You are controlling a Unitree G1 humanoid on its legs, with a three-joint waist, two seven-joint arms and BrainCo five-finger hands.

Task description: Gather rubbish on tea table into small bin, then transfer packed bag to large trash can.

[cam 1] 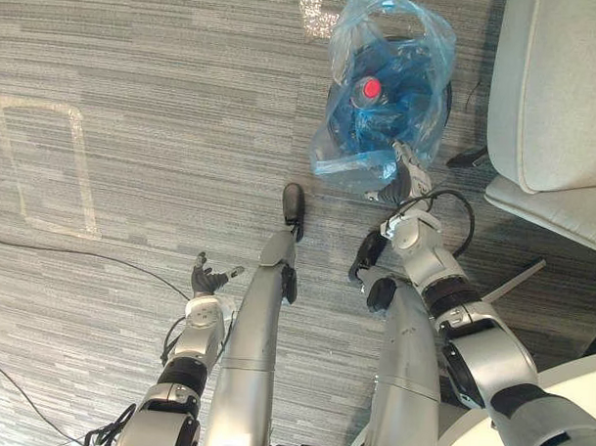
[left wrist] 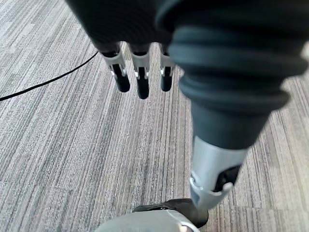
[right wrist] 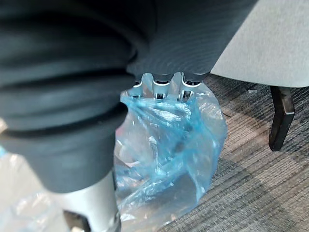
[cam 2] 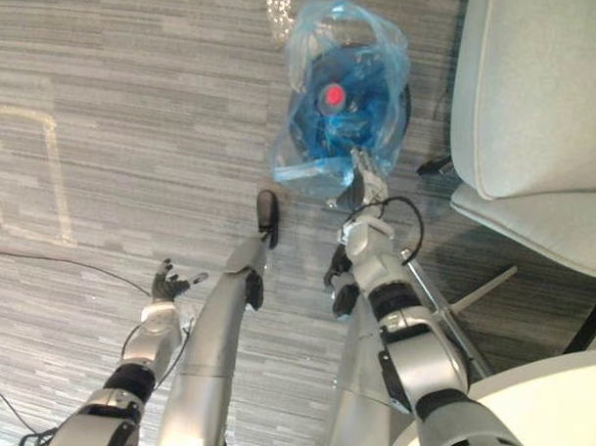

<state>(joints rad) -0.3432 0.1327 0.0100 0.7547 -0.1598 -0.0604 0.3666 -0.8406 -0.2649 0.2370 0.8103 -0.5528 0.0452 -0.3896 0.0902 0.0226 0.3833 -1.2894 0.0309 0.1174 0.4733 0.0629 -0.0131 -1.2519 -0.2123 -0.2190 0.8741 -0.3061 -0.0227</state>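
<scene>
A small black bin (cam 1: 445,96) stands on the grey carpet, lined with a crumpled blue plastic bag (cam 1: 381,99) that rises above its rim. Rubbish lies inside it, among it something with a red cap (cam 1: 369,88). My right hand (cam 1: 409,171) reaches to the near edge of the bag and touches the plastic. The right wrist view looks past that hand (right wrist: 164,83) into the blue bag (right wrist: 169,145). My left hand (cam 1: 208,277) hangs low over bare carpet at the lower left, open and holding nothing, its fingers (left wrist: 141,72) straight.
A light grey armchair (cam 1: 557,95) stands right beside the bin, its dark leg (right wrist: 281,116) on the carpet. The edge of a white round table (cam 1: 566,409) shows at the lower right. A pale tape outline (cam 1: 45,165) marks the carpet to the left.
</scene>
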